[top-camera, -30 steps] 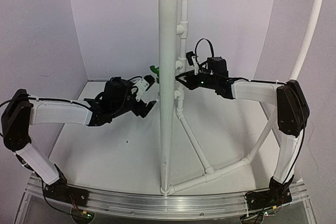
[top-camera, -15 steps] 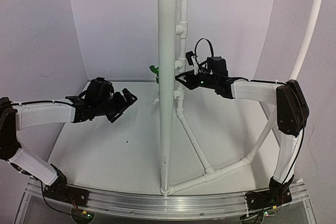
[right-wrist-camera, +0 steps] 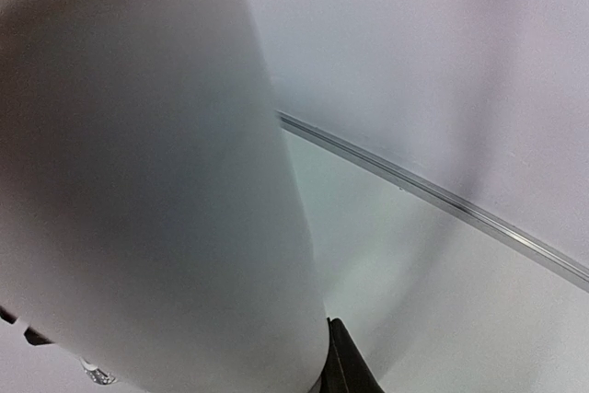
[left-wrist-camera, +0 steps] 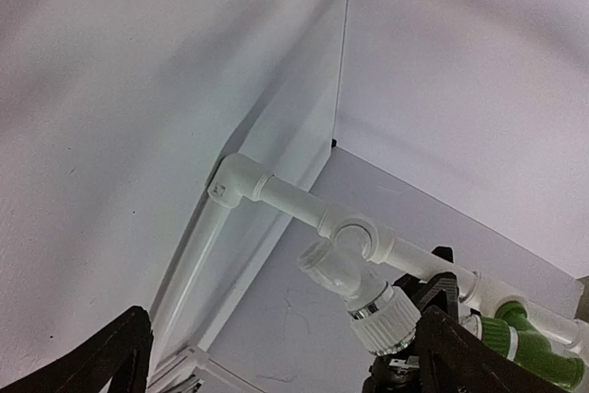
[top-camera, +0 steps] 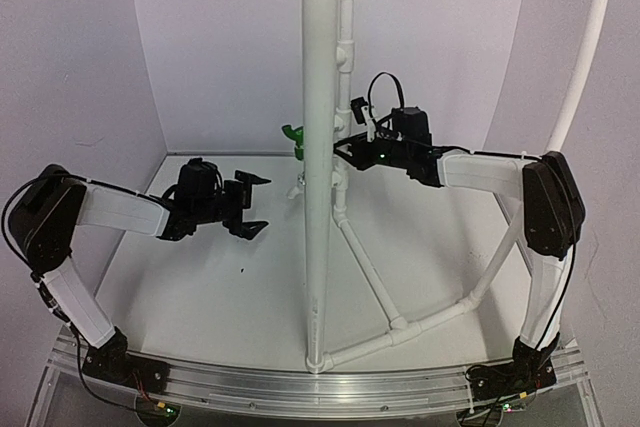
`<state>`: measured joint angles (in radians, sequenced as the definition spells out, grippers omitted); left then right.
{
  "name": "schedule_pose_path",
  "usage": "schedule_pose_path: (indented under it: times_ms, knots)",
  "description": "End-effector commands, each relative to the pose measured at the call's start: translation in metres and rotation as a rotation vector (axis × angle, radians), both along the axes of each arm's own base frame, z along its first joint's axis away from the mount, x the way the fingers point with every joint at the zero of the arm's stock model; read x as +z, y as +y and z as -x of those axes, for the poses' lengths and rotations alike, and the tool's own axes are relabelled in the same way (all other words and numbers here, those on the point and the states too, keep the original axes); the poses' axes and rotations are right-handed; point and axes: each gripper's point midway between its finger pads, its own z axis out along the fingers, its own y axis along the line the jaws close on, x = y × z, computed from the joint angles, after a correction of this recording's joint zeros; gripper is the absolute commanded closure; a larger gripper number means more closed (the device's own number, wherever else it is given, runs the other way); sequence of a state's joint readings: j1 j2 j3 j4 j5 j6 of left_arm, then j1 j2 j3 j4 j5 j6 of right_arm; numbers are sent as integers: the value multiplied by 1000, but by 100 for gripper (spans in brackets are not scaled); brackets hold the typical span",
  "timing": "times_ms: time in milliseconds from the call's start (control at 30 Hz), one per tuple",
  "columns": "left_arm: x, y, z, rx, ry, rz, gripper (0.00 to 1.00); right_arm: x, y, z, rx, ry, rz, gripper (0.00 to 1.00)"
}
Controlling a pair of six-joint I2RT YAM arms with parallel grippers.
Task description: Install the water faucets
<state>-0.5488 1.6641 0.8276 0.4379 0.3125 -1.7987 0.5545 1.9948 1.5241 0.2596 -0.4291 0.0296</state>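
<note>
- The left gripper (top-camera: 250,204) is hanging empty, jaws wide, at nine o'clock of the thick pipe (top-camera: 318,277).
- That pipe is hiding the fingertips of the right gripper (top-camera: 347,151); I cannot tell how its jaws stand.

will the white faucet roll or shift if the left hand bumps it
Probably not: the white faucet seems seated in a tee on the pipe. It looks like rigid, light plastic. Its ribbed collar should resist slipping.

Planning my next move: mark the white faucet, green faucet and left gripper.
white faucet (left-wrist-camera: 385,317): left wrist view, on its ribbed collar.
green faucet (left-wrist-camera: 532,354): left wrist view, on its body.
left gripper (top-camera: 252,204): top view, midway between its open fingertips.
</note>
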Motion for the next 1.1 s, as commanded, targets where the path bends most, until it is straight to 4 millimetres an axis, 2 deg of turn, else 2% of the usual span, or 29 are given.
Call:
schedule_pose_path:
  times_ms: [0,133,267,467,667,833,1067]
  knots:
    - [41,-19,-16,1,-44,267,0,-18,26,23,85,165,-58,100]
    - [56,-32,-29,-16,-76,331,0,-17,26,22,81,164,-65,100]
    - [52,-42,-39,-13,-72,423,1,-16,27,20,78,163,-70,100]
    - [42,-72,-45,-58,-47,510,9,-16,27,20,79,162,-71,100]
    - [51,-91,-52,-91,-93,574,20,-16,27,20,79,162,-71,100]
    - [55,-90,-49,-92,-107,585,22,-18,28,20,82,166,-69,100]
    - [61,-89,-41,-115,-115,594,32,-20,29,20,86,168,-69,100]
